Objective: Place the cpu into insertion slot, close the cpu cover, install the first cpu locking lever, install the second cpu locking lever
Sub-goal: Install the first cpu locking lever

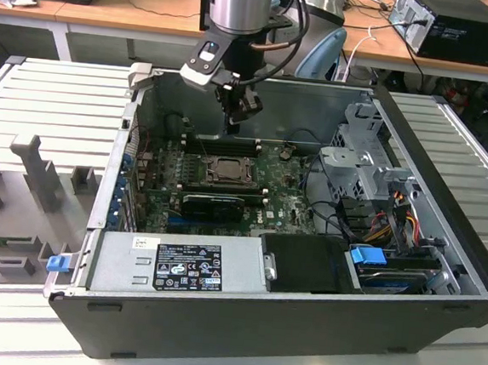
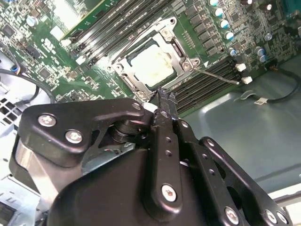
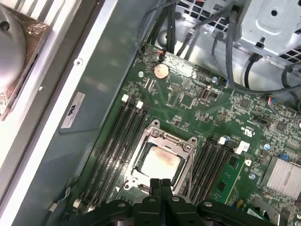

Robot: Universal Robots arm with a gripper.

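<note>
The cpu lies flat in the insertion slot, showing a pale face with a brownish smear. The silvery cpu cover lies down around it as a frame, also seen in the second wrist view around the cpu. A thin wire locking lever sticks out sideways from the socket, away from the frame. My gripper hangs above the socket's edge, fingers pressed together and holding nothing. In the exterior view the gripper hovers over the far side of the board.
Black memory slots flank the socket on both sides. A long black part sits just in front of it. The power supply, a metal drive cage with cables, and the case walls enclose the board.
</note>
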